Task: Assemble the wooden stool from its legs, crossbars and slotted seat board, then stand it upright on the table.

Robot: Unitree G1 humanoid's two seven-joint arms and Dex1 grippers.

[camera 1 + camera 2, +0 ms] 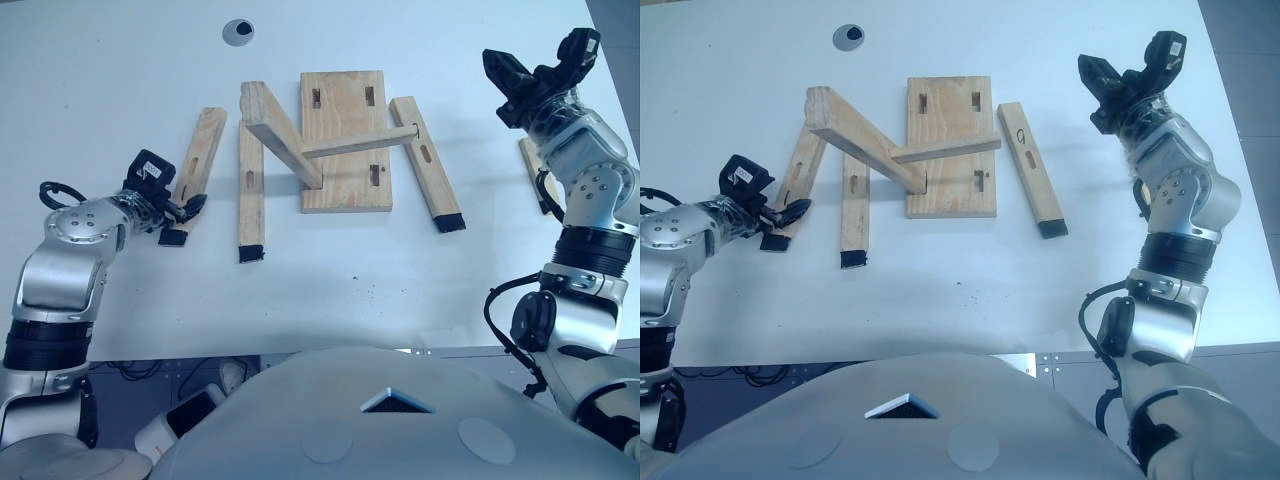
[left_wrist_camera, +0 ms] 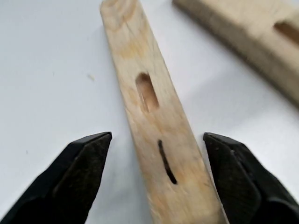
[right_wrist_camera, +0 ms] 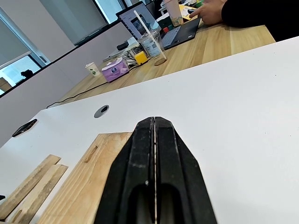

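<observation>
While my left end effector (image 2: 157, 140), spread wide and empty, straddles the leg (image 1: 200, 150) at nine o'clock of the seat board (image 1: 344, 140), I'd centre it before closing. Right end effector (image 3: 154, 122): closed, empty.

The left arm lies low with its elbow bent, well to the left of the seat board (image 1: 343, 140). The left gripper (image 1: 183, 221) points towards the board, fingers (image 2: 79, 163) spread wide. The right arm stands raised to the board's right, forearm upright. The right gripper (image 1: 498, 68) is held high, fingers pressed together.
</observation>
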